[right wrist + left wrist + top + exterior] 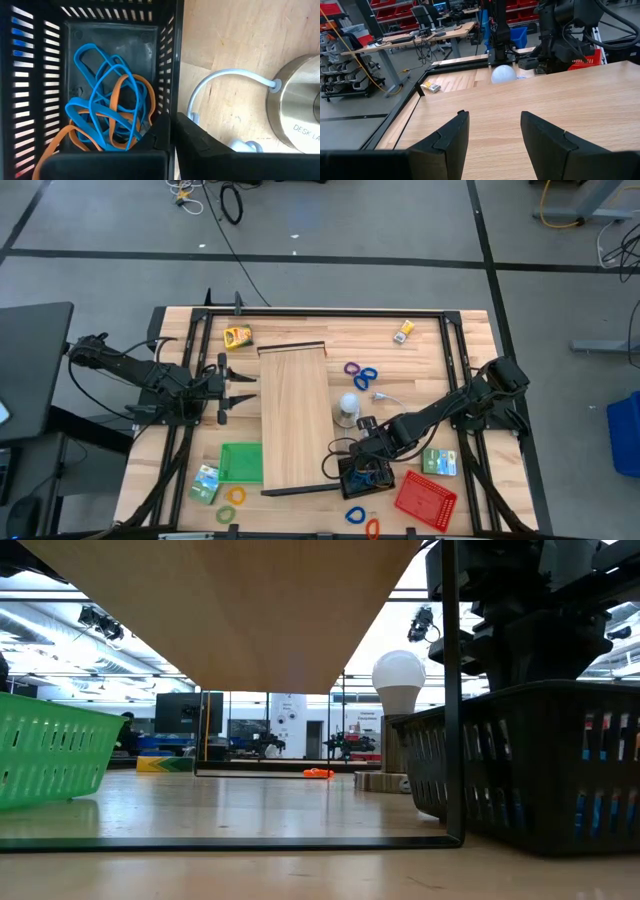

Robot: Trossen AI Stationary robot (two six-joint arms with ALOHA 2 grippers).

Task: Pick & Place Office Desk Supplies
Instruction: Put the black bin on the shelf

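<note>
My right gripper (pixel 362 456) (pixel 173 142) is shut, pointing down at the edge of the black mesh tray (pixel 362 476) (pixel 120 30) near the table's front. Blue and orange bands (pixel 107 107) lie tangled on the tray's floor. My left gripper (pixel 226 391) (pixel 494 131) waits open at the left, beside the long wooden board (pixel 293 418). Loose on the table are blue and purple loops (pixel 360 374), a yellow box (pixel 237 336), green boxes (pixel 438 462) (pixel 205 483), and a blue loop (pixel 355 515). My right gripper's shut fingers (pixel 200 142) come from above at the top of the black tray's side wall (pixel 171 75), next to the bands. The fingers themselves hide the spot, so I cannot tell whether they touch the wall or a band.
A desk lamp with a white bulb (pixel 347 408) (pixel 399 680), steel base (pixel 299 107) and white cord (pixel 220 79) stands just beyond the black tray. A red tray (pixel 425 498) sits to its right, and a green tray (pixel 240 462) lies left of the board.
</note>
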